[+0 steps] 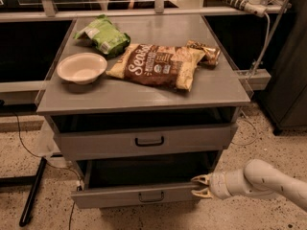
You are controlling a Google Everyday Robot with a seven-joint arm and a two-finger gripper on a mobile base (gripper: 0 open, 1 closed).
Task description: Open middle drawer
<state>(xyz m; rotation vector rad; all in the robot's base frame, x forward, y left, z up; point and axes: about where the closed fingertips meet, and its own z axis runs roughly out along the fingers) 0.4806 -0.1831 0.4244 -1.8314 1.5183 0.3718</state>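
Gripper (196,186) beside pulled-out middle drawer (115,196), fingers (201,179) slightly apart, drawer's inside dark, white bowl (81,67) on cabinet (144,97)

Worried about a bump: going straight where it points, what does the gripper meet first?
Likely the middle drawer, at its right end, just left of the gripper; depth is unclear.

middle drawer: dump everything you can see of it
The middle drawer is wide, shallow and grey, with a flat matte front that looks like painted metal. A small dark handle sits at its centre. It is pulled partway out and level, below the top drawer. Its inside is dark, so any contents are not visible. The gripper is at its right front corner, fingers apart. Whether they touch the drawer is unclear.
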